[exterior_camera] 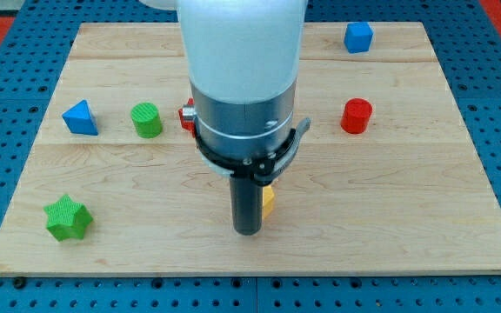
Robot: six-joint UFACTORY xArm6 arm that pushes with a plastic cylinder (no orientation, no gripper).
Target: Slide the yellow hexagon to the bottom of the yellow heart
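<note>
My tip [248,229] rests on the wooden board [390,200] a little below the view's middle. A yellow block [268,201] shows as a small sliver right beside the rod, on its right, touching or nearly touching it. Its shape cannot be made out, so I cannot tell whether it is the hexagon or the heart. No second yellow block shows; the arm's wide white and grey body [242,78] hides the board's middle.
A blue triangle [80,117], a green cylinder [147,120] and a partly hidden red block [186,116] lie at the left. A green star [67,217] lies at bottom left. A red cylinder [356,116] and a blue cube [358,36] lie at the right.
</note>
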